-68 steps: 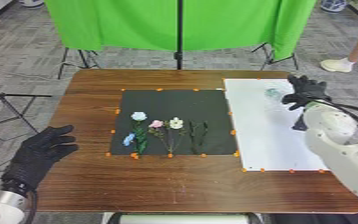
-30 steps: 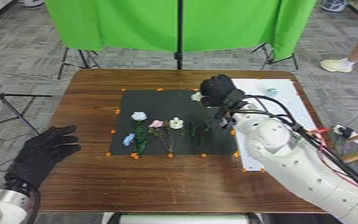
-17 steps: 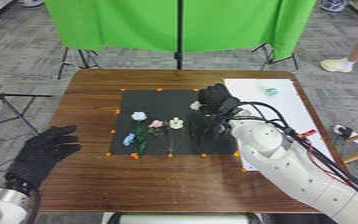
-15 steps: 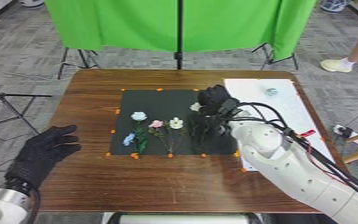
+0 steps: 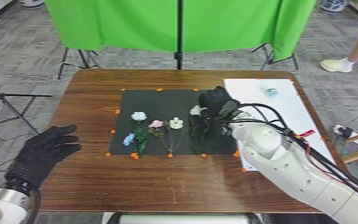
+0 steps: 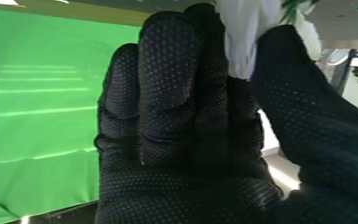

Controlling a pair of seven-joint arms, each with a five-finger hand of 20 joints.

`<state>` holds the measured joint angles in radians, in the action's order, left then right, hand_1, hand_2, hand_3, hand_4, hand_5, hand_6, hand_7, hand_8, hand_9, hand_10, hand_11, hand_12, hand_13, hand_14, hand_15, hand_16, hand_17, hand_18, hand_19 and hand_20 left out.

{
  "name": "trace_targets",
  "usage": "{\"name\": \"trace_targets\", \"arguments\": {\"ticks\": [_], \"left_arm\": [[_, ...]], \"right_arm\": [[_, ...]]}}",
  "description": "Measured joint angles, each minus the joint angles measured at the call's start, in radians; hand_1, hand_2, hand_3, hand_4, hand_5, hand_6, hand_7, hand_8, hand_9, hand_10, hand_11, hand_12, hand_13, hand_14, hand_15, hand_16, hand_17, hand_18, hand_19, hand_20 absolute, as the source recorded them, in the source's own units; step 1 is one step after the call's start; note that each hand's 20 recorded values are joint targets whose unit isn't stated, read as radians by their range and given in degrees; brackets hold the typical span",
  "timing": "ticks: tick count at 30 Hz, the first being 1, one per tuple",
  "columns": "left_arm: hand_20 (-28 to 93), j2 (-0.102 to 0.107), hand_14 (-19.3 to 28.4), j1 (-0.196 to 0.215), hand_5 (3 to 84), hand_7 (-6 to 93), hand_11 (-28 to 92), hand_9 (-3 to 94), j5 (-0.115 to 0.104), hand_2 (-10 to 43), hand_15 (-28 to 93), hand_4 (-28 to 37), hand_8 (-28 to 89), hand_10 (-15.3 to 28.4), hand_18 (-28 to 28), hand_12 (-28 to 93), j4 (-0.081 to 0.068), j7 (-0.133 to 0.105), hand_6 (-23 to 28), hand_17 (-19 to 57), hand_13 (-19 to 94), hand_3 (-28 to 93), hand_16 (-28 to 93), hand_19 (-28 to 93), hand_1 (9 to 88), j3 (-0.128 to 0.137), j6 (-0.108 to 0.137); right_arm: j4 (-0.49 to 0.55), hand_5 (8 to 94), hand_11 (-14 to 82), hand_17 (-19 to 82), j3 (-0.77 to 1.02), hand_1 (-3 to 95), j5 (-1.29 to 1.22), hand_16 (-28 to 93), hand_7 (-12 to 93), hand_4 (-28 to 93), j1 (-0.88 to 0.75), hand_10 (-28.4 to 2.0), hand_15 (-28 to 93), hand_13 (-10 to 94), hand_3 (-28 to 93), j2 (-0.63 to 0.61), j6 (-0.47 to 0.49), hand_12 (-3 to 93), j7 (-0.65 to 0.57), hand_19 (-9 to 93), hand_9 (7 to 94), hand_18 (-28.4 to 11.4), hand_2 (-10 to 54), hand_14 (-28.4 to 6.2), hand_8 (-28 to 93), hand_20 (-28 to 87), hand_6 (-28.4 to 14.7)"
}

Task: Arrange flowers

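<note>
Head view: the right robot hand [image 5: 214, 102] is being held over the right part of the black sheet [image 5: 149, 98], thumb and fingers closed in on a white flower [image 5: 196, 111]. Only the pale head is being shown; the stem is being hidden by the glove. Dark stems [image 5: 198, 141] below are being partly covered too, heads hard to make out. Clear of the glove, a white rose [image 5: 139, 116], a blue flower [image 5: 129, 137], a pink flower [image 5: 157, 123] and a cream flower [image 5: 176, 122] are being carried by the same sheet. A tiny pale-blue item [image 5: 271, 92] is being borne by the white sheet [image 5: 254, 86], too small to identify. The left robot hand [image 5: 42, 152] is being kept beside the black sheet, over the table [image 5: 158, 187], fingers relaxed and apart; its arm is being cut off by the bottom edge.

Right wrist view: the white flower is being pinched between thumb and fingers of the right robot hand [image 6: 193, 125]; petals are being partly covered, blossom and green leaves [image 6: 291, 10] being cropped by the picture edge.
</note>
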<state>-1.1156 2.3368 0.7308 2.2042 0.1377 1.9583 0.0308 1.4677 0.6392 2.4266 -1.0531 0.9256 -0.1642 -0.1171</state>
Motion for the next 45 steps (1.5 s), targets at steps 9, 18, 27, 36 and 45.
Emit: {"name": "trace_targets", "arguments": {"ticks": [9, 18, 27, 36, 45], "left_arm": [[-2, -0.001, 20.7, 0.001, 44.6, 31.3, 46, 41.5, 0.0, 8.3, 70, -28.3, -14, 17.4, 24.5, 19, 0.0, -0.001, 7.3, -2.9, 36, 73, -6, 67, 29.2, 0.001, 0.0], [-2, -0.003, 20.7, 0.003, 44.6, 31.4, 46, 41.4, 0.0, 8.3, 70, -28.3, -14, 17.4, 24.5, 19, 0.001, -0.003, 7.3, -2.9, 36, 73, -6, 67, 29.2, 0.003, 0.001], [-2, -0.005, 20.7, 0.011, 44.6, 31.4, 46, 41.4, 0.0, 8.3, 70, -28.3, -14, 17.4, 24.5, 19, 0.001, -0.009, 7.2, -2.9, 36, 73, -6, 67, 29.2, 0.004, 0.001], [-2, -0.008, 20.8, 0.011, 44.6, 31.2, 46, 41.4, 0.0, 8.3, 70, -28.3, -14, 17.4, 24.5, 19, 0.001, -0.009, 7.3, -2.9, 36, 73, -6, 67, 29.2, 0.005, 0.001], [-2, -0.008, 20.7, 0.011, 44.6, 31.3, 46, 41.5, 0.0, 8.3, 70, -28.3, -14, 17.3, 24.4, 19, 0.001, -0.009, 7.3, -2.8, 36, 73, -6, 67, 29.2, 0.005, 0.001]], "right_arm": [[0.052, 58.7, 34.0, 25, 0.064, 26.0, -0.019, 24, 31, -28, -0.038, -8.6, 55, 69, 87, -0.027, 0.068, 22.2, 0.035, 70, 67.4, -15.4, -4.7, -3.4, -20, 38, 1.0], [0.078, 54.4, 33.8, 22, 0.145, 18.5, -0.153, 22, 29, -28, -0.075, -9.9, 57, 63, 86, -0.043, 0.079, 22.3, 0.061, 69, 61.0, -17.4, -4.6, -6.2, -19, 39, -0.9], [0.063, 29.6, 21.9, 7, 0.163, 21.7, -0.137, 15, 27, -26, -0.068, -9.8, 34, 18, 93, -0.067, 0.042, 21.6, -0.016, 55, 26.1, -19.5, -4.2, -11.5, -17, 24, -2.4], [-0.061, 22.0, 10.2, 2, 0.217, 27.6, -0.145, 19, 20, -27, -0.01, -9.3, 15, 14, 93, -0.083, 0.212, 24.1, -0.218, 51, 17.6, -21.7, -7.1, -15.0, -14, 10, -4.5], [-0.151, 25.5, 13.8, 10, 0.241, 30.9, -0.193, 13, 25, -28, 0.002, -9.1, 21, 31, 92, -0.101, 0.213, 19.7, -0.241, 53, 21.0, -19.2, -8.9, -10.7, -17, 9, -2.6]]}}
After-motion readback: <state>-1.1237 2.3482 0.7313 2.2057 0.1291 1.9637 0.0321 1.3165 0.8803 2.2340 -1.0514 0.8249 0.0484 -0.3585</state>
